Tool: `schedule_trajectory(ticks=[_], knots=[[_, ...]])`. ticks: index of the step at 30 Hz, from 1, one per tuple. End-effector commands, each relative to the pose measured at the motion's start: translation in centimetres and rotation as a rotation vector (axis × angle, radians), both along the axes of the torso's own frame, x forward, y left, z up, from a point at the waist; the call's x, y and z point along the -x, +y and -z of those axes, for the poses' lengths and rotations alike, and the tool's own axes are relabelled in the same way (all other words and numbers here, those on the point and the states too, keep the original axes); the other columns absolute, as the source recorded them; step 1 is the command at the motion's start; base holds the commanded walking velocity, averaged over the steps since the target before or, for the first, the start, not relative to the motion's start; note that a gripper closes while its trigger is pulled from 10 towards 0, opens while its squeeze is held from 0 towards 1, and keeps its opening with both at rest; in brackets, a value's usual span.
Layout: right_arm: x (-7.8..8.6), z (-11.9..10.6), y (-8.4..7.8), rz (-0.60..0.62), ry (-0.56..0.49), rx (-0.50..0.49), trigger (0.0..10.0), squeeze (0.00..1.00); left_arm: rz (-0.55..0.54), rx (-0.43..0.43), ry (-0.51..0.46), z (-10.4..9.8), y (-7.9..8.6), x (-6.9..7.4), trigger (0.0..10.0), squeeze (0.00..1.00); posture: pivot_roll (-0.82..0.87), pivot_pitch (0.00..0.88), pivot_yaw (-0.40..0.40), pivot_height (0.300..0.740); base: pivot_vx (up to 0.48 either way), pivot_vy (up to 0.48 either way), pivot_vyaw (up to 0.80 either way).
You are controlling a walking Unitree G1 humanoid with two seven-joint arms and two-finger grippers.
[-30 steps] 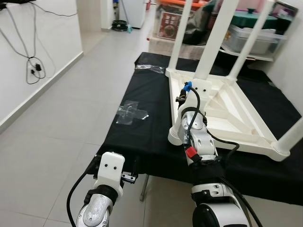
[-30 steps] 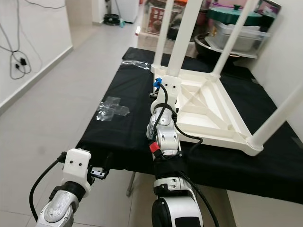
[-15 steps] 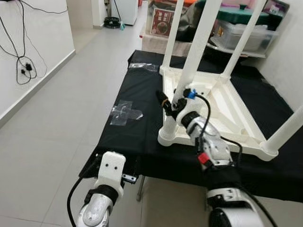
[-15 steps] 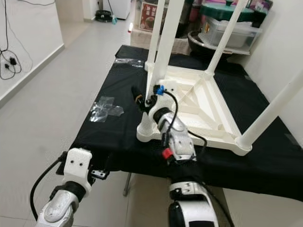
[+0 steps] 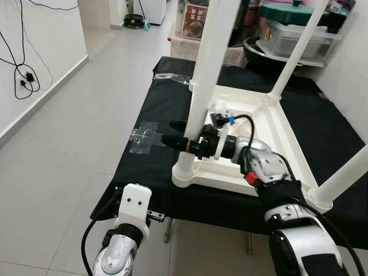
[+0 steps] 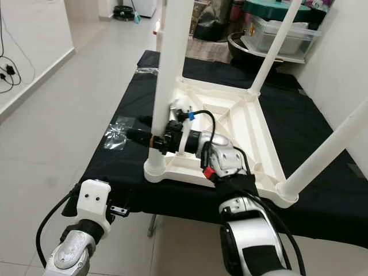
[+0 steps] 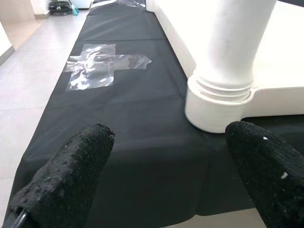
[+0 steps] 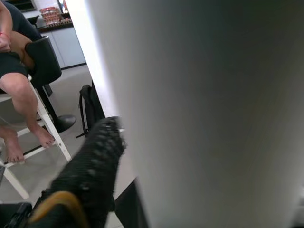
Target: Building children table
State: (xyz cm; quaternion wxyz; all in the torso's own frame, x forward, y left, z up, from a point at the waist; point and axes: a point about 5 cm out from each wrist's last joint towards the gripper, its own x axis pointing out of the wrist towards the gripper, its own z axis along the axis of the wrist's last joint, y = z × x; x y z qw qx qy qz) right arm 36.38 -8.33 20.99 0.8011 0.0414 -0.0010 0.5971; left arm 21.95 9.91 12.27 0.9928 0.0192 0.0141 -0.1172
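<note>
We stand in a lived-in home, in a room with a pale tiled floor and plain white walls, a loose black cable hanging down one of them. Along the far edge of the black-covered bench we see household clutter: a clear plastic storage tub with a dark green lidded pot on it, and a printed box. Beyond, near a doorway, a white appliance stands, perhaps a fridge. In the right wrist view we see a barefoot person seated on a white high stool beside grey cabinets, with a black bag on the floor.
</note>
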Motion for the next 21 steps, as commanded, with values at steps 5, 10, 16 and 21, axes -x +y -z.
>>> schedule_trajectory(ticks=[5, 10, 16, 21], knots=[[-0.4, 0.4, 1.3, 0.037, -0.002, 0.007, 0.0, 0.00, 0.005, 0.008, 0.018, 0.2, -0.3, 0.2, 10.0, 0.00, 0.14, 0.054, -0.150, 0.740, 0.000, 0.000, 0.00], [-2.4, -0.5, -0.5, 0.526, 0.029, -0.125, 0.0, 0.00, 0.004, 0.011, 0.020, 0.2, -0.3, 0.2, 10.0, 0.00, 0.13, 0.052, -0.148, 0.740, 0.000, 0.000, 0.00], [-2.8, 1.2, -3.8, 1.092, 0.040, -0.053, 0.0, 0.00, 0.009, 0.008, 0.024, 0.4, -0.3, 0.2, 10.0, 0.00, 0.12, 0.046, -0.137, 0.740, 0.000, 0.000, 0.00], [-0.7, 2.9, -5.3, 1.474, 0.089, 0.035, 0.0, 0.00, 0.016, 0.003, 0.023, 0.4, -0.3, 0.1, 10.0, 0.00, 0.12, 0.043, -0.135, 0.740, 0.000, 0.000, 0.00]])
